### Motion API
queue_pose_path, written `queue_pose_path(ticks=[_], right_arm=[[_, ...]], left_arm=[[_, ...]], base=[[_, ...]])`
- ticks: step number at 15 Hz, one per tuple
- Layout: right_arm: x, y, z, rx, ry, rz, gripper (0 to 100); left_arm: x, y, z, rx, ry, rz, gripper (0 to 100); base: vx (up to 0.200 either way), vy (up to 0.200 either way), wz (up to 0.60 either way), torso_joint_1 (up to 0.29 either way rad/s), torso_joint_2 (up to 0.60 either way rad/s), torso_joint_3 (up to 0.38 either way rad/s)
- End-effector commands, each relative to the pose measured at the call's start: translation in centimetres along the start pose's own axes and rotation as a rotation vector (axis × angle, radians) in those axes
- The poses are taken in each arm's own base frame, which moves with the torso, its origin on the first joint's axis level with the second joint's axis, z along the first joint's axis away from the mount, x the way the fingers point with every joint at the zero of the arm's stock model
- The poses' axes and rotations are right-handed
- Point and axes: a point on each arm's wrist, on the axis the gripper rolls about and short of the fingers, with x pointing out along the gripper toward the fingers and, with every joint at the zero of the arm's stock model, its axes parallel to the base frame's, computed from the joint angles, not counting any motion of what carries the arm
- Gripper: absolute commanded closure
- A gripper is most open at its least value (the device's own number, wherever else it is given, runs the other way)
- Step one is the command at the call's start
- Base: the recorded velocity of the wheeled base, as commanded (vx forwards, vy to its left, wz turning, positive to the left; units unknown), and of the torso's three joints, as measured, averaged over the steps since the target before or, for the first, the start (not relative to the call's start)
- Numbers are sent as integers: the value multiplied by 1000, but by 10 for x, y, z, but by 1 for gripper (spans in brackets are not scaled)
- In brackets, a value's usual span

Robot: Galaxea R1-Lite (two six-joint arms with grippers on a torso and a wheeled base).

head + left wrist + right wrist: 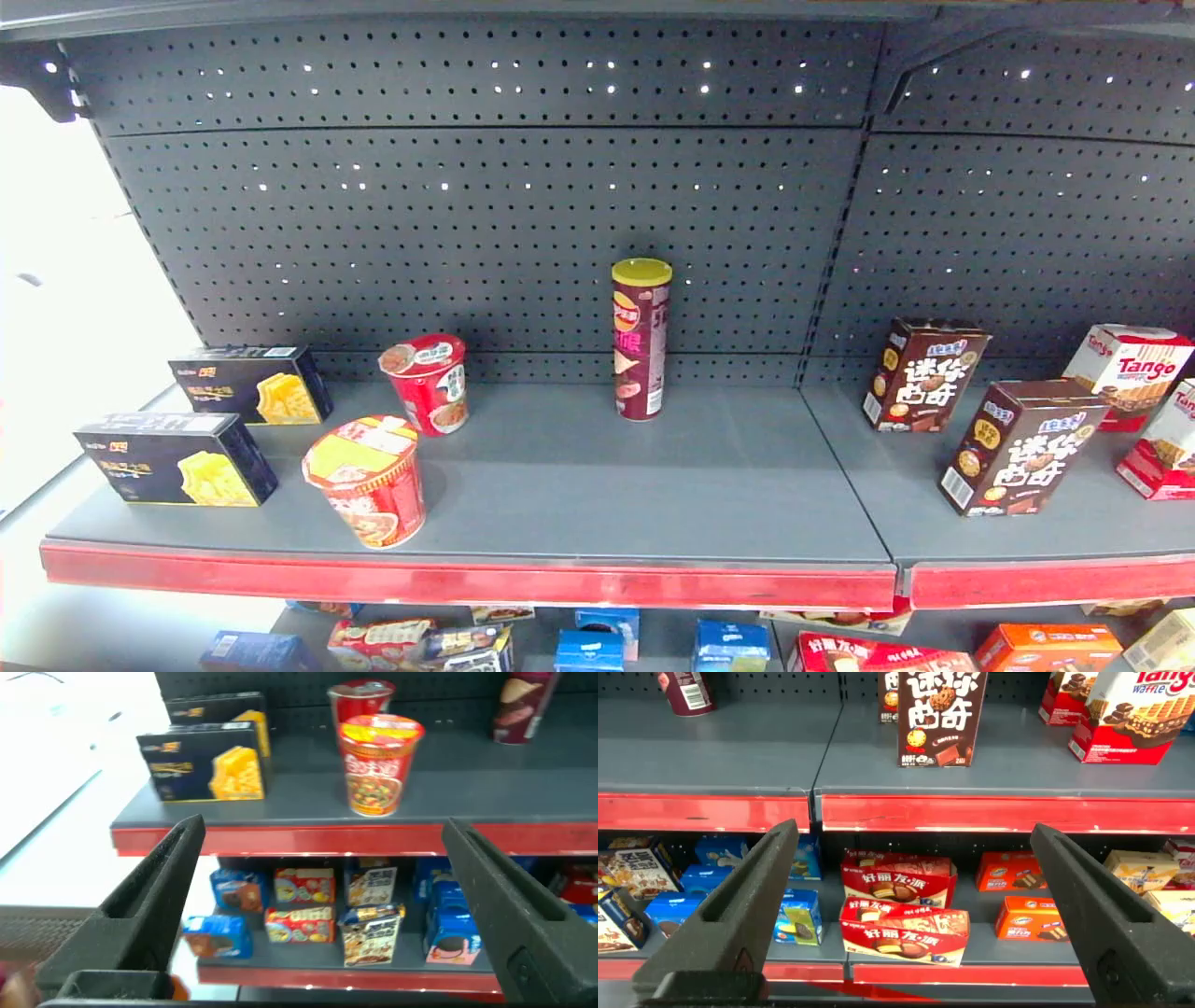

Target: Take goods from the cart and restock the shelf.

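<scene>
The grey shelf (pixel 579 476) with a red front lip carries a tall maroon chips can (pixel 640 338) at its middle back. To its left stand two red cup noodles (pixel 369 481) and two black boxes (pixel 177 459). Right of it stand two brown cookie boxes (pixel 1018 446) and red-and-white wafer boxes (pixel 1134 373). My left gripper (pixel 322 826) is open and empty, out in front of the shelf lip, facing the front cup noodles (pixel 378 763). My right gripper (pixel 913 829) is open and empty too, in front of the lip below a brown cookie box (pixel 936 719).
The shelf between the chips can and the brown boxes is bare. The lower shelf holds blue packs and small boxes (pixel 304 915) on the left, and red pie boxes (pixel 901 905) and orange boxes (pixel 1022 919) on the right. A perforated back panel (pixel 485 215) closes the rear.
</scene>
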Motion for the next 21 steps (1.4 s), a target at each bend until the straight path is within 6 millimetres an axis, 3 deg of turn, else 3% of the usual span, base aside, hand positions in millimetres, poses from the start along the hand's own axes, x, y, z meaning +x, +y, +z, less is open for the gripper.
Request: queue_pose_path(ticks=[1,4,11,16,21], right_arm=[[0,0,0,1,1,-2,0],[0,0,0,1,-1,-2,0],[0,0,0,3,1,-2,0],[0,0,0,3,-1,-2,0],[0,0,0,3,1,-2,0]], left_arm=[[-2,1,33,-2,71,58,0],[-6,2,46,-5,68,30,0],[-12,1,32,-4,98,43,0],[-23,0,3,-4,139,43,0],[-23,0,-3,-7,142,44,0]], base=[[0,0,0,0,0,0],[0,0,600,58,-141,-87],[0,0,600,148,-342,-192],[0,0,600,104,-227,-130],[0,0,360,73,-159,-87]])
